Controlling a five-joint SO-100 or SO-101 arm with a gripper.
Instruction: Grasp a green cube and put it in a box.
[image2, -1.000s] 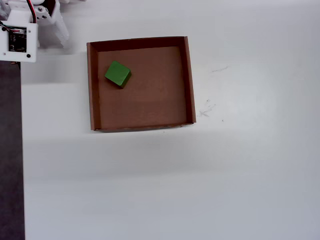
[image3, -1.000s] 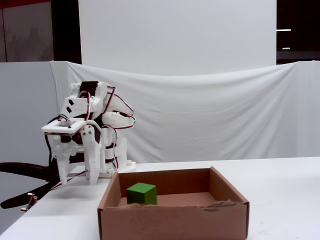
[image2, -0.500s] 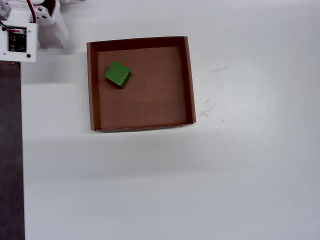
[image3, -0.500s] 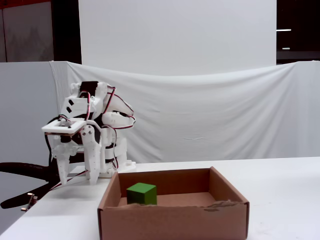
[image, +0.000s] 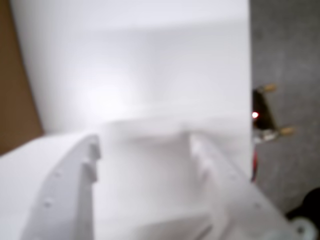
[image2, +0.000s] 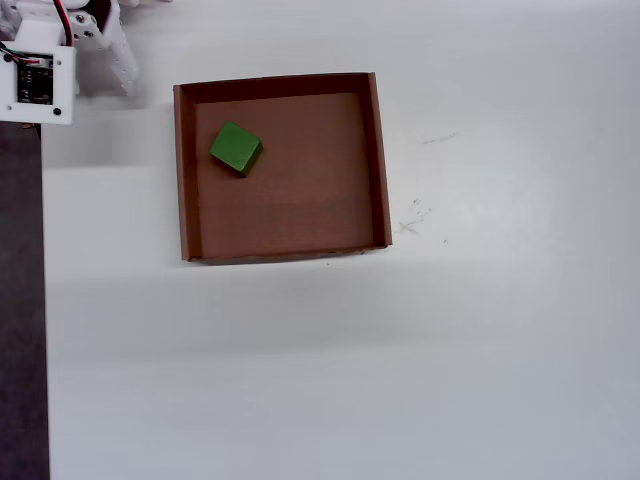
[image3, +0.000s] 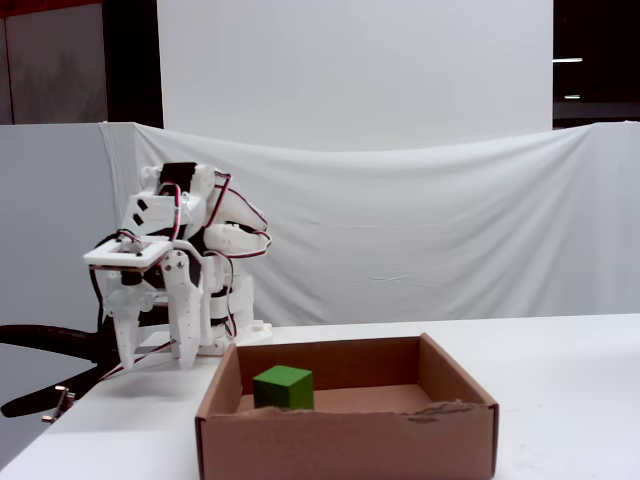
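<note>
The green cube (image2: 236, 148) lies inside the brown cardboard box (image2: 380, 160), near its upper-left corner in the overhead view, turned a little out of line with the walls. The fixed view shows the cube (image3: 283, 386) resting on the floor behind the box's front wall (image3: 350, 440). My white gripper (image3: 155, 370) hangs fingers down above the table to the left of the box, clear of it, with its jaws apart and nothing between them. The blurred wrist view shows the gripper (image: 145, 145) over bare white table; the cube is out of that view, but part of the box shows at its left edge.
The arm's base (image2: 90, 40) and a controller board (image2: 35, 85) sit at the table's top-left corner in the overhead view. The table's left edge drops to dark floor (image2: 20, 300). A white cloth backdrop (image3: 450, 230) stands behind the table.
</note>
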